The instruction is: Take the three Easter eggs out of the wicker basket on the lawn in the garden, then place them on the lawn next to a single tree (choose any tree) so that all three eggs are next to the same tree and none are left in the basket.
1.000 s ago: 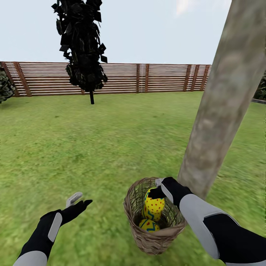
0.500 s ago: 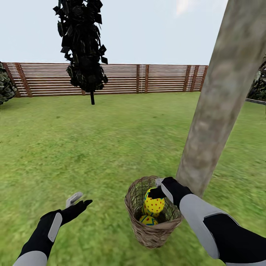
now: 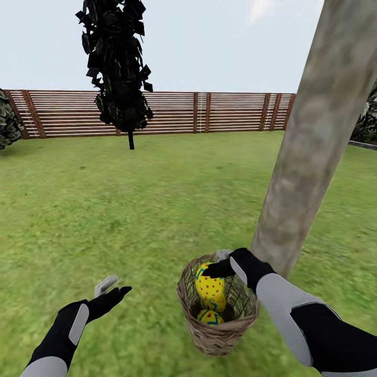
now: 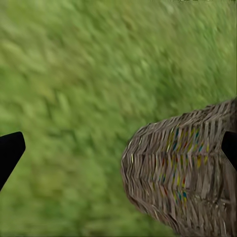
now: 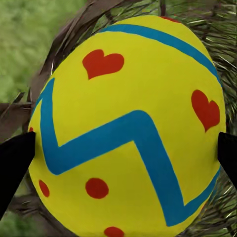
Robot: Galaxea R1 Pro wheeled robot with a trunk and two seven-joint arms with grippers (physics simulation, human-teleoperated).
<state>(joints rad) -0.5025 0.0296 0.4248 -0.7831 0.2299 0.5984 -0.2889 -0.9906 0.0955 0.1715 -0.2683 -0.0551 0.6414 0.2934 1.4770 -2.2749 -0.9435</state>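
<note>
Lifted a little higher than a second ago, one Easter egg now rides near the braided rim of the wicker basket, pinched in the right hand, whose dark fingers press its two flanks in the right wrist view. A second egg lies at the basket's bottom; a third cannot be made out. The basket stands on the lawn just beside the pale trunk of the tree. The left hand hovers open and empty over the grass, well apart from the basket. The egg looks smooth, hard and light, likely slippery, so a hold across its widest girth seems safest; the open weave and thick rim could catch it on the way out. Clear grass lies all round the trunk's foot on the near side, room enough to set eggs down. A dark tree and slatted fence stand far behind.
</note>
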